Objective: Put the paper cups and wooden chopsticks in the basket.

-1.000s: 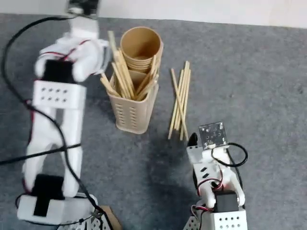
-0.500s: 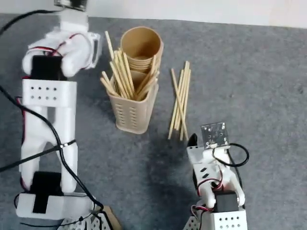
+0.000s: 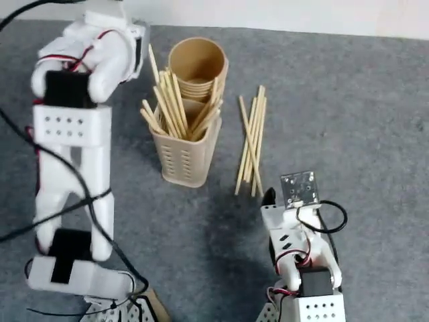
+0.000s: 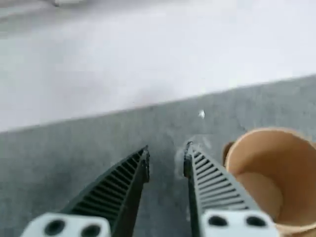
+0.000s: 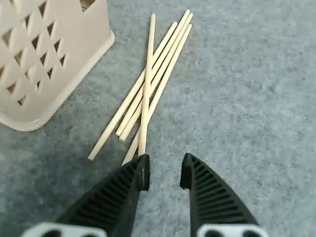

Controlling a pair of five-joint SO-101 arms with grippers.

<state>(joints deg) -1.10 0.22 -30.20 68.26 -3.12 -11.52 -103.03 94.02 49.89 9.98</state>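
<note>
A beige slotted basket [image 3: 184, 157] [image 5: 44, 64] stands on the grey carpet. It holds stacked paper cups [image 3: 196, 64] [image 4: 269, 173] and several wooden chopsticks [image 3: 167, 107] leaning upright. More loose chopsticks [image 3: 251, 141] [image 5: 148, 89] lie in a bundle on the carpet, right of the basket. My left gripper [image 4: 167, 150] hovers open and empty over the carpet at the far edge, just left of the cups. My right gripper [image 5: 164, 165] [image 3: 268, 196] is open and empty, just short of the near ends of the loose chopsticks.
A pale floor strip [image 3: 301, 13] [image 4: 148, 59] borders the carpet at the far side. The left arm's white body [image 3: 70, 154] stands tall left of the basket. Open carpet [image 3: 362, 114] lies to the right of the loose chopsticks.
The left arm has risen a little. The right arm has not moved.
</note>
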